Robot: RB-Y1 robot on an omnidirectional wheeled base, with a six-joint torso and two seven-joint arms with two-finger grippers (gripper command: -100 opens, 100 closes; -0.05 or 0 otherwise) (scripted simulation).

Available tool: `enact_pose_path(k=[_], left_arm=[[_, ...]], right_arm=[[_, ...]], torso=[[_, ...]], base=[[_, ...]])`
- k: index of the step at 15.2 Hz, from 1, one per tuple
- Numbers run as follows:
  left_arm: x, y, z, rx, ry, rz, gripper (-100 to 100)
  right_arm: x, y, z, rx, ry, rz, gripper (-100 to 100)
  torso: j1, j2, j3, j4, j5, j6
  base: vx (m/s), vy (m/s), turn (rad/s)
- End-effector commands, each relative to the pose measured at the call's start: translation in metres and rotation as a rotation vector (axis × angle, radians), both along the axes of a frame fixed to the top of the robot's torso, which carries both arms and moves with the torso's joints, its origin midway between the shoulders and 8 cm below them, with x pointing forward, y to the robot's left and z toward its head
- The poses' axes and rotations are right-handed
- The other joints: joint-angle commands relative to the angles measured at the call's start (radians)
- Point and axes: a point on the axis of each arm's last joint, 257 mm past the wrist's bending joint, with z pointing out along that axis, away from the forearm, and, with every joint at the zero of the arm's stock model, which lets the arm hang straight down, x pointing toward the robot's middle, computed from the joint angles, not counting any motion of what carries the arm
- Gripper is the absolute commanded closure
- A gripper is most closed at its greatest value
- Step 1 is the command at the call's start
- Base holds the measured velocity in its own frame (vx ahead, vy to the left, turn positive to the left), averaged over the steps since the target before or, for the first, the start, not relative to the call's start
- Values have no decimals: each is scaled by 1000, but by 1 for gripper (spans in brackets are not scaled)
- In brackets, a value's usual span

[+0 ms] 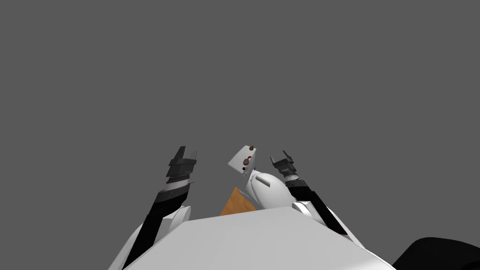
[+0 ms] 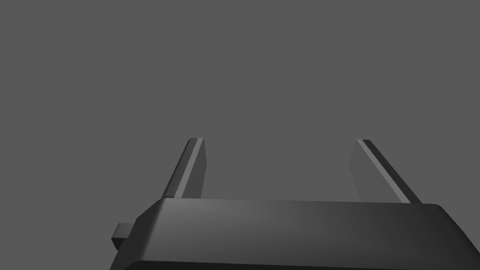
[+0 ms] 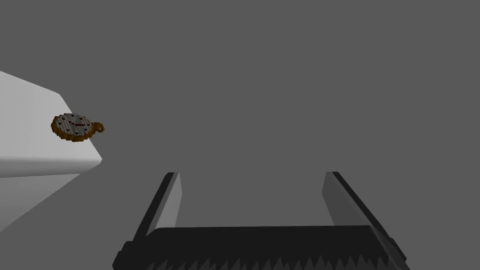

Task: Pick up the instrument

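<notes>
Item 1: left arm, black forearm rising from the lower left of the head view, grey-banded wrist. The left gripper points up-frame with fingers spread wide.

Item 2: right arm, black forearm slanting in from the lower right (leaning toward frame centre). The right gripper is likewise spread wide.

A white table carries several small things close together along one edge, one of them a brown pocket watch, while an orange-brown wedge of flat surface lies near it, all set against a plain dark grey backdrop.
</notes>
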Motion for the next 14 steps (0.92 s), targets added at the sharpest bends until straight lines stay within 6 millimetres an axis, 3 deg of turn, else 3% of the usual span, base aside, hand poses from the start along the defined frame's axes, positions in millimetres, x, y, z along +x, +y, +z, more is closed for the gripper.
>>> enact_pose_path(k=[1,5,7,8,11,12,14], left_arm=[[0,0,0,0,0,0,0],[0,0,0,0,0,0,0],[0,0,0,0,0,0,0],[0,0,0,0,0,0,0],[0,0,0,0,0,0,0],[0,0,0,0,0,0,0],[0,0,0,0,0,0,0]], right_arm=[[1,-1,-4,43,15,10,-100],[1,-11,-27,152,99,16,-100],[1,-11,-28,189,97,25,-100],[0,-16,-40,227,140,19,-100],[0,-16,-40,268,137,27,-100],[-1,-21,-53,319,181,21,-100],[-1,-21,-53,351,177,27,-100]], torso=[[0,0,0,0,0,0],[0,0,0,0,0,0],[0,0,0,0,0,0],[0,0,0,0,0,1],[0,0,0,0,0,0],[0,0,0,0,0,1],[1,0,0,0,0,0]], base=[[0,-16,68],[1,-13,181],[2,-16,127],[2,-12,169],[1,-13,97],[0,-3,196],[2,-10,153]])
